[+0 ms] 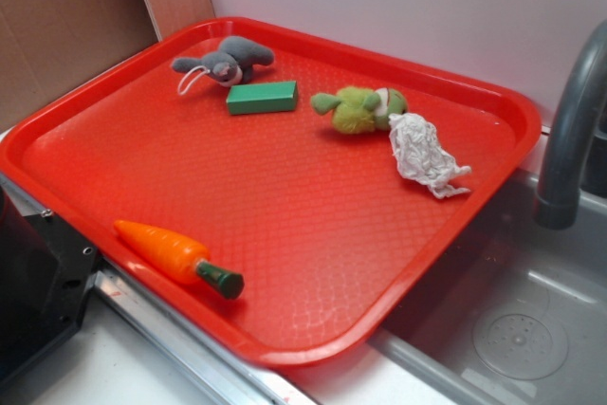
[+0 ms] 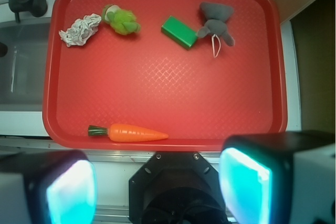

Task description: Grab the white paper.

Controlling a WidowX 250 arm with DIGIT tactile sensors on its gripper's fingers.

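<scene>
While the gripper [image 2: 157,192] hangs high above the near edge of the red tray [image 2: 157,98], its two fingers [image 2: 71,192] stand wide apart with nothing between them, well clear of everything on the tray. In the wrist view the white paper [image 2: 80,29], a crumpled wad with a twisted tail, lies at the tray's far left corner, touching the green plush toy [image 2: 122,19] beside it. Seen from the exterior view, the same white paper [image 1: 424,155] sits near the tray's right rim, its tail pointing toward the sink [image 1: 517,320], with the green plush toy [image 1: 358,108] pressed against its upper end. A green block [image 2: 179,31] lies flat along the tray's far side, between the green plush toy and a grey plush [image 2: 216,22] with a white loop. An orange carrot [image 2: 128,132] with a dark green stem lies along the tray's near rim, well apart from the other things. A dark grey faucet [image 1: 574,130] rises beside the tray, over the sink.
</scene>
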